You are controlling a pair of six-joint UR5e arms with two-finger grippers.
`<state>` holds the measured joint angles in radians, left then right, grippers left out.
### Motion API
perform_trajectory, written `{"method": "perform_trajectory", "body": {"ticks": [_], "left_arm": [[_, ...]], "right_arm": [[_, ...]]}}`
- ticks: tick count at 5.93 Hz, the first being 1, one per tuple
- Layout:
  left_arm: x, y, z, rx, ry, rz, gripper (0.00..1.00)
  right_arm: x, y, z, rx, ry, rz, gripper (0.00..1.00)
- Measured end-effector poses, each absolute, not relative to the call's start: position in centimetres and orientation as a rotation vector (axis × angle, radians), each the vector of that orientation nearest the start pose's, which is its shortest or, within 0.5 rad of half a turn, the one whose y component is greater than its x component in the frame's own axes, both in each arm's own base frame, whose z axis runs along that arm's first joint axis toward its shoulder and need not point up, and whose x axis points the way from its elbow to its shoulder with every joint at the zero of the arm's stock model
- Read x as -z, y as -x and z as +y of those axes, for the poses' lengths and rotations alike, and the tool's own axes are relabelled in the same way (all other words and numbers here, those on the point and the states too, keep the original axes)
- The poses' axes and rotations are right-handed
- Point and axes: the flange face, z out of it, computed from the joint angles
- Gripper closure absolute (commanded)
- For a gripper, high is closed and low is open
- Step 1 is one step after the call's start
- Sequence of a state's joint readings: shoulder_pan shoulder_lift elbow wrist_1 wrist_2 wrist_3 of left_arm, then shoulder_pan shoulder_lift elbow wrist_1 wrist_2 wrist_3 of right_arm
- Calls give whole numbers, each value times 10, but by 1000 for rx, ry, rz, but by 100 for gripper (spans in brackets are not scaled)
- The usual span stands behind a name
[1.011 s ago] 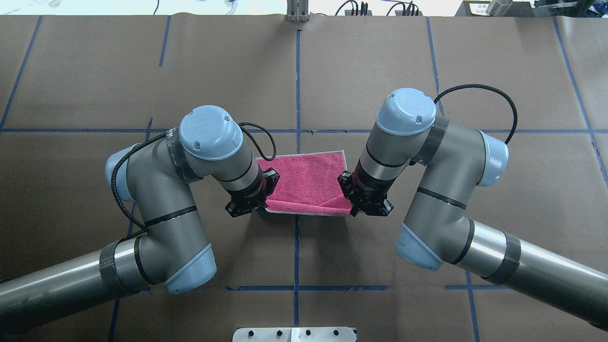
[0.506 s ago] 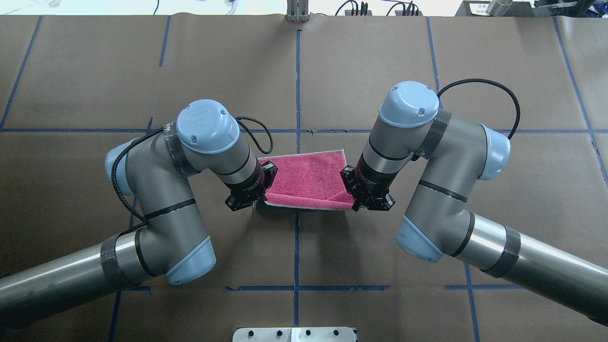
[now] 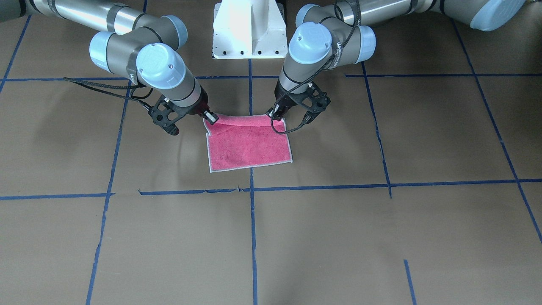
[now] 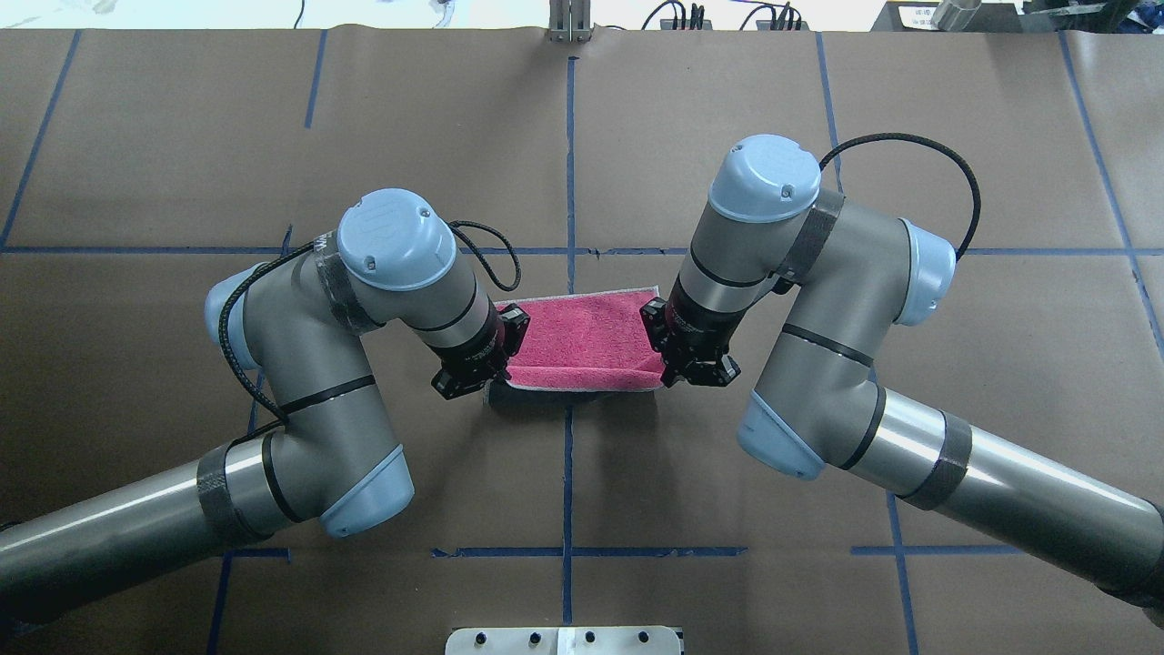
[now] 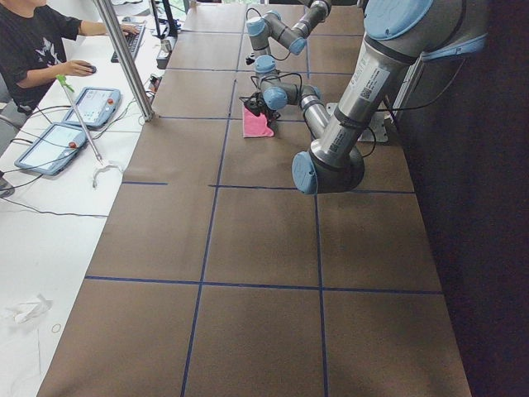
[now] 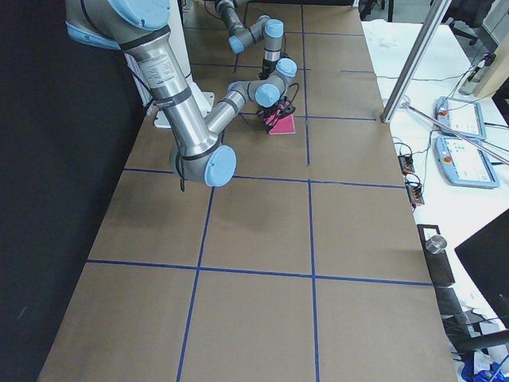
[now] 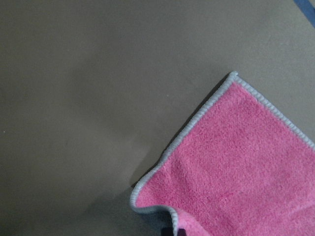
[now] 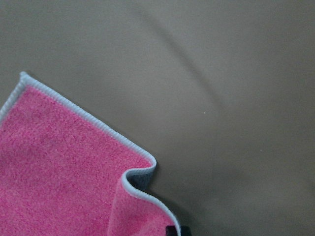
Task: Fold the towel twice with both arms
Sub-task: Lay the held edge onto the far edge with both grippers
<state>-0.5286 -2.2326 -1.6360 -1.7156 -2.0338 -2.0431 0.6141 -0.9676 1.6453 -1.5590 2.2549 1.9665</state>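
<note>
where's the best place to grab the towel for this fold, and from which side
By its two robot-side corners, one gripper each, coming from the outer sides. The towel is limp, so pinching both corners lifts the whole edge evenly, as the left gripper and right gripper do here.

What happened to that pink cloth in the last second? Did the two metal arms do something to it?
The left arm's fingers and the right arm's fingers moved forward, away from the robot's base. They carried the towel's raised near edge a little farther over the rest. Both kept pinching its corners; nothing was let go. The far edge stayed flat in place on the table.
</note>
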Motion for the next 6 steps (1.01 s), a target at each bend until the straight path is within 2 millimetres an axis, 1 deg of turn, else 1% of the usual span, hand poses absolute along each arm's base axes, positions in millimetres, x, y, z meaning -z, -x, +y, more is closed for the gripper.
{"method": "perform_trajectory", "body": {"ticks": [1,2,3,4,6], "left_arm": [[-216,-548,-421,719,438,894,100],[-216,-550,-421,727,451,907,100],[-216,-550,-423,740,460,919,100],[-217,-547,-428,757,463,926,100],[-221,-543,-441,801,472,945,100]], "right_arm": [[-255,510,-447,-731,605,-750,89],[-254,514,-452,-762,617,-767,89],[-261,518,-463,-806,633,-795,89],[-266,519,-472,-844,646,-817,89],[-265,512,-486,-895,654,-831,89]]}}
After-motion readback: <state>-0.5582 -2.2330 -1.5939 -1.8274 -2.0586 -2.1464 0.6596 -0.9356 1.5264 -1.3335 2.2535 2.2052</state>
